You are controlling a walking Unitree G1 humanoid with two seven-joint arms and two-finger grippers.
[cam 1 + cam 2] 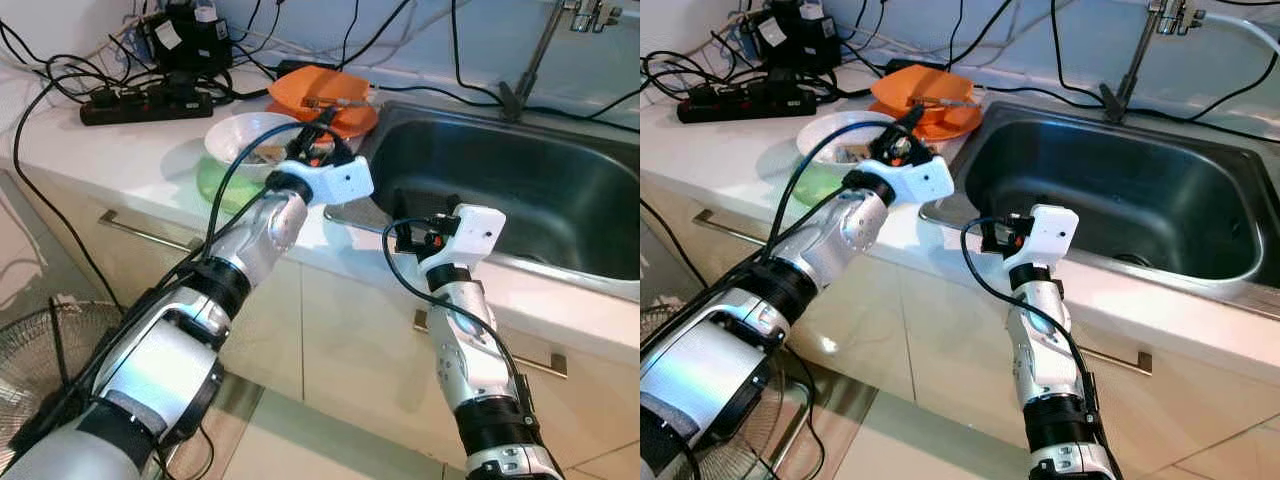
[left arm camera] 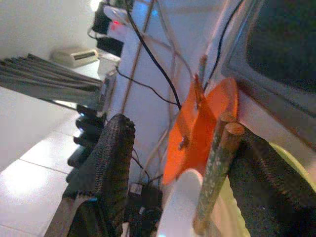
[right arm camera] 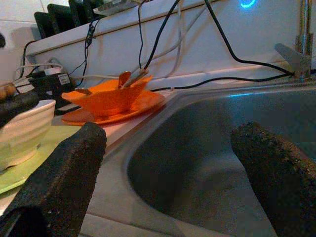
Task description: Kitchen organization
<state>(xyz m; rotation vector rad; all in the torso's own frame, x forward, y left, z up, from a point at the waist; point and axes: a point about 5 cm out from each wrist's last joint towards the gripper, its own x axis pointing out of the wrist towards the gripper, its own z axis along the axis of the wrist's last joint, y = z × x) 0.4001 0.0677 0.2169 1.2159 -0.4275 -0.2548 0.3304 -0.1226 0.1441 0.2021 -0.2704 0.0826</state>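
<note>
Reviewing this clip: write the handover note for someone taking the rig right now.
Left gripper: over the white bowl, jaws open around a pair of chopsticks, not shut.
Right gripper: open and empty at the sink's near rim.
The bowl stands on a green plate; an orange bowl on an orange plate sits behind, by the sink.
Done: nothing in the sink yet.
Left: all the dishes.

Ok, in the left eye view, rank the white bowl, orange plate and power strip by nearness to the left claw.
1. White bowl, right at the left claw.
2. Orange plate, just behind, beside the sink.
3. Power strip, far off at the counter's back left.
</note>
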